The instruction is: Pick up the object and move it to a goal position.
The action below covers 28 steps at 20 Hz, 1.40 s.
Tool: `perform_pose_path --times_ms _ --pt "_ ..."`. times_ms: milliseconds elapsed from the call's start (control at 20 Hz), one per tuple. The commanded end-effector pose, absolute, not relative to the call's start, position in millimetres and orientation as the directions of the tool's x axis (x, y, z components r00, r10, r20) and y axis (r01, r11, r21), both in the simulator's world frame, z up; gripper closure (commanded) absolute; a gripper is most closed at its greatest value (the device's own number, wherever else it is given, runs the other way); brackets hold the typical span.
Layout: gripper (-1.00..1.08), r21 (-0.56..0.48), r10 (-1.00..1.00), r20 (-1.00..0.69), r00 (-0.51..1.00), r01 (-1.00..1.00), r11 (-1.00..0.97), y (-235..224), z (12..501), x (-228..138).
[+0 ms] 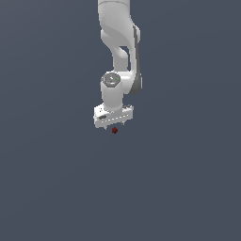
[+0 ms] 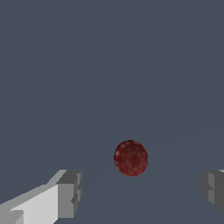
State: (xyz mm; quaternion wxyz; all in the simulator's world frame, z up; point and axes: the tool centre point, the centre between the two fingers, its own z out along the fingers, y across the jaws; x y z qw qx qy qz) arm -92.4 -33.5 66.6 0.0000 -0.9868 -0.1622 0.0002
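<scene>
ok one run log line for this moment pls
phase: approach | gripper: open, empty | object: dark red ball on floor, between the fingers, untouched | lift: not yet done

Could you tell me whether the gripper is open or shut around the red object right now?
Open. In the wrist view the fingers stand wide apart, with the red object between them, touching neither; the gripper has not closed.

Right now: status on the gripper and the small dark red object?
White gripper open, nothing held. Small dark red object rests free on the grey floor, looks round in the wrist view, sits within the finger gap. Nothing seen in the way.
</scene>
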Motion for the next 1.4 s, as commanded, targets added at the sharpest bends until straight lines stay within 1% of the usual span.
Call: perform_pose_path --times_ms 0,450,750,800,1350 --pt "-0.92 0.0 0.32 -0.001 0.947 0.32 -0.947 -33.6 62.9 -92.7" --pt "-0.92 0.0 0.324 0.0 0.946 0.324 -0.946 -33.4 26.3 -94.3" --pt "-0.92 0.0 0.324 0.0 0.946 0.324 -0.946 -33.5 16.9 -93.9" --pt "1.08 0.0 0.324 0.0 0.946 0.324 -0.946 -33.5 16.9 -93.9" --pt "1.08 0.0 0.324 0.001 0.946 0.324 -0.946 -33.6 17.5 -93.8"
